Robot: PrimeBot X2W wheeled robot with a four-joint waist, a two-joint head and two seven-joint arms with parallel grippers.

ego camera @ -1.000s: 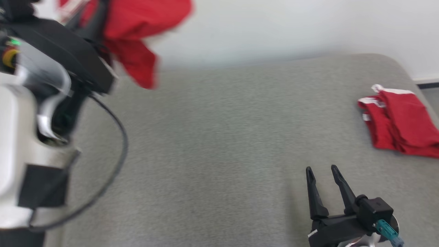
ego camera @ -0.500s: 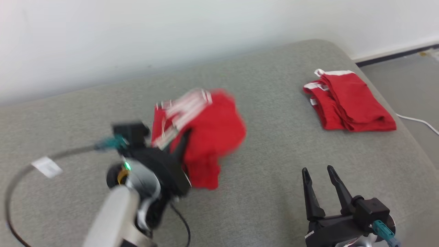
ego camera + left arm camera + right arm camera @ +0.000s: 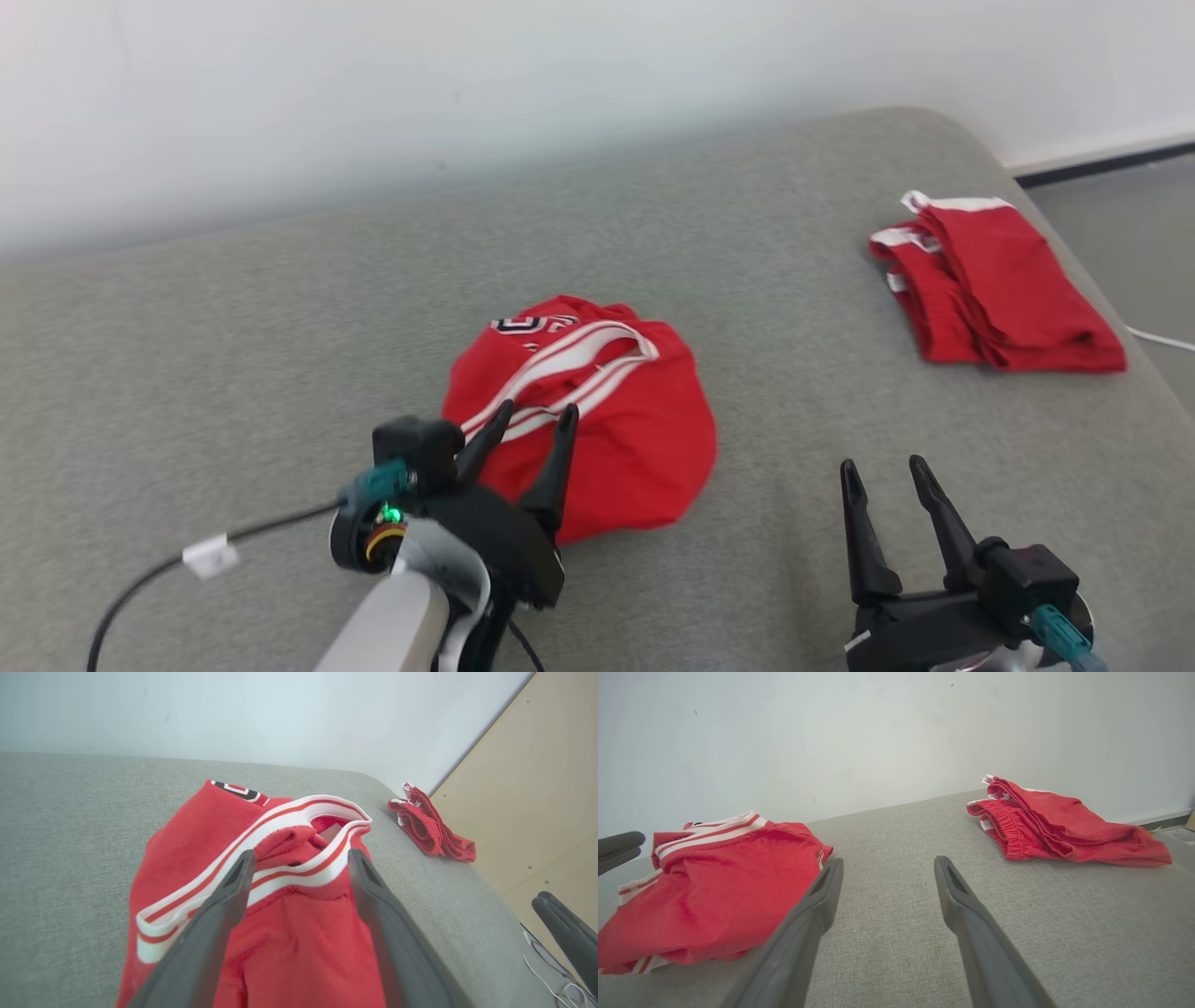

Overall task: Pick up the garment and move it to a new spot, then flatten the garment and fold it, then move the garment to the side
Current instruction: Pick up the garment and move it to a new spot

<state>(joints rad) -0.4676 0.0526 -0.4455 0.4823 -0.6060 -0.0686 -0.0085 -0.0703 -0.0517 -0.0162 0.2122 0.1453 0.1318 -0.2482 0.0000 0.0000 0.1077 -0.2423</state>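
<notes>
Red jersey (crumpled, white-striped band up) is seen at frame centre on grey fabric surface. L end effector is spread, released, over its near edge; R end effector spread, empty, lower right.

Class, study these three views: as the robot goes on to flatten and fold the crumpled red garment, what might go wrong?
1. The open left gripper sits right at the red garment's striped band; withdrawing might snag and drag it.
2. The garment lies bunched, so flattening may trap hidden creases.
3. The folded red pile lies near the grey surface's right edge; spreading could nudge it off.
</notes>
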